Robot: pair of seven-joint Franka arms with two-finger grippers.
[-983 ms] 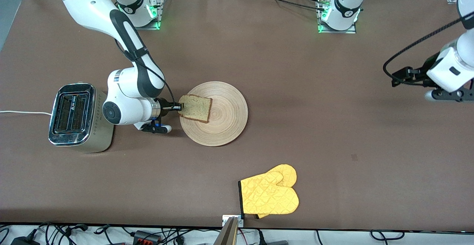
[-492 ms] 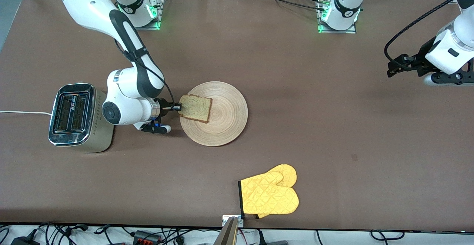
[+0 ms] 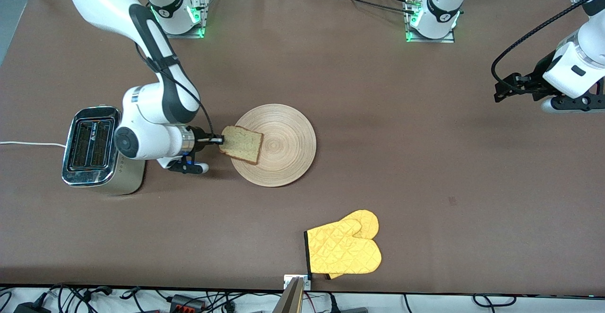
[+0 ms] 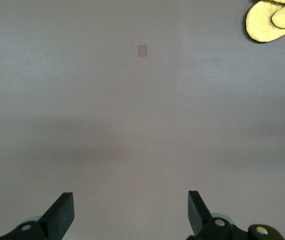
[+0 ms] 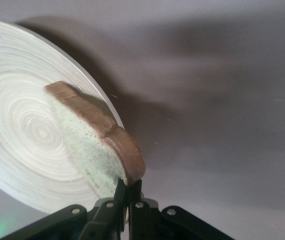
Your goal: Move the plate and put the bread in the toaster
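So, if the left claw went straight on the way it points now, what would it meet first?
The left claw is open and points down at the bare table. Nothing lies in its line, so it would likely meet the table first. The yellow oven mitt sits well off to the side.

There is one plate [image 3: 279, 145]. It is round and made of light wood. There is one bread [image 3: 241, 144] slice, brown with a darker crust. There is one toaster [image 3: 97, 150], and it has two slots on top. One white cord [image 3: 30, 143] comes out of the toaster. There is one pair of yellow oven mitts [image 3: 344, 248], so that makes two mitts, one lying on the other. There are two robot arms. All of it is on one brown counter [image 3: 425, 171].
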